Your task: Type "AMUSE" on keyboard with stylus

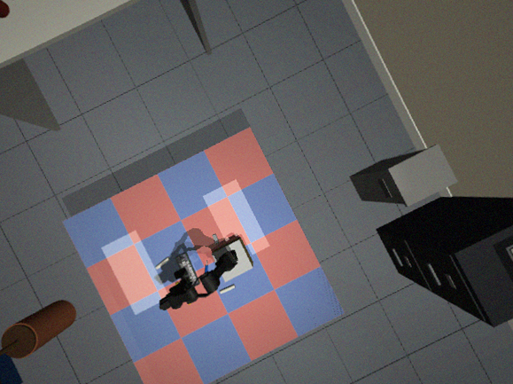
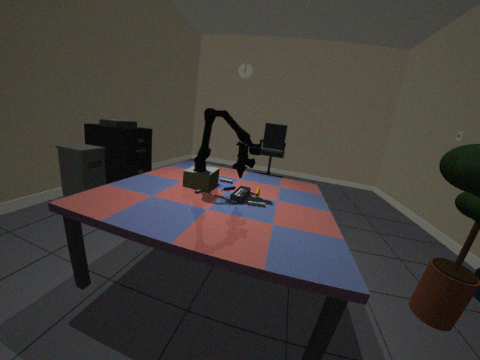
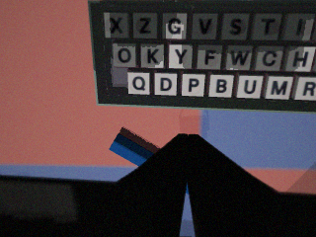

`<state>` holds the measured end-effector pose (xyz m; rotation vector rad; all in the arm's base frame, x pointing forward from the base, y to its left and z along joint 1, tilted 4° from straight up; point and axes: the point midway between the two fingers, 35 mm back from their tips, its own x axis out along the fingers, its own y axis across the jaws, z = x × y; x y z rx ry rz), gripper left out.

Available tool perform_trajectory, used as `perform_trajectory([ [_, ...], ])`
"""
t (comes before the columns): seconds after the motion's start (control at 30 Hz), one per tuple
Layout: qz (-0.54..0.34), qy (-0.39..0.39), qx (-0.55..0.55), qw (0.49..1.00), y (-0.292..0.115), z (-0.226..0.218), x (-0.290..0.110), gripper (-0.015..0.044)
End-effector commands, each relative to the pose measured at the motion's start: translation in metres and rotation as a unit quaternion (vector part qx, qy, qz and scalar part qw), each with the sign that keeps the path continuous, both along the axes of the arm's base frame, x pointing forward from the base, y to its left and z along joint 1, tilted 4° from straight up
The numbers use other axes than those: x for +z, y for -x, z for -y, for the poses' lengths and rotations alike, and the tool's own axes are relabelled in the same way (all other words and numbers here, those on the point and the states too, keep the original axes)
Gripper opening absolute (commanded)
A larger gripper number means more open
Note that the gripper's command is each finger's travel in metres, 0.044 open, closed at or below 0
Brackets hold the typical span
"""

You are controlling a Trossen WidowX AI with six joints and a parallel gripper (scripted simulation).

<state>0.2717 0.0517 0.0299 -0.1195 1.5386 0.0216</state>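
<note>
The dark keyboard (image 3: pixel 101 74) (image 2: pixel 240 193) (image 1: pixel 186 266) with white letter keys lies on the checkered table (image 2: pixel 127 211). In the wrist view only its near left part shows, with keys such as Q, D, P, B, U and M in the closest row. My gripper (image 3: pixel 187 143) (image 2: pixel 239 174) is shut with its fingertips together and nothing between them. It hangs above the table just short of the keyboard's near edge. A blue and dark stick (image 3: pixel 129 146) (image 2: pixel 229 187), possibly the stylus, lies flat on the table to the left of the fingertips and apart from them.
The arm stands on an olive box (image 2: pixel 200 178). A yellow piece (image 2: pixel 256 190) and two pale cylinders (image 2: pixel 226 180) (image 2: pixel 256 202) lie around the keyboard. Filing cabinets (image 2: pixel 116 148), an office chair (image 2: pixel 273 145) and a potted plant (image 2: pixel 453 286) stand off the table.
</note>
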Motion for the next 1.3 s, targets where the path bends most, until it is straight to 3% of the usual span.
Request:
perform_trajectory([
  [0.0, -0.005, 0.001, -0.002, 1.000, 0.003, 0.000, 0.004, 0.0000],
  [0.17, -0.003, 0.001, 0.000, 1.000, 0.001, 0.000, 0.000, 0.0000],
  [0.3, -0.004, 0.001, 0.000, 1.000, 0.001, 0.000, 0.000, 0.0105],
  [0.43, -0.004, 0.001, 0.000, 1.000, 0.002, 0.000, 0.000, 0.0000],
  [0.77, -0.004, 0.001, 0.000, 1.000, 0.002, 0.000, 0.000, 0.0000],
  [0.87, -0.005, 0.002, -0.007, 1.000, 0.002, 0.000, 0.000, 0.0079],
  [0.97, -0.014, 0.017, -0.103, 0.994, 0.008, -0.003, -0.006, 0.0150],
  [1.1, -0.018, 0.051, -0.267, 0.962, 0.020, -0.007, -0.014, 0.0150],
  [1.27, 0.001, 0.101, -0.455, 0.885, 0.034, -0.010, -0.023, 0.0150],
])
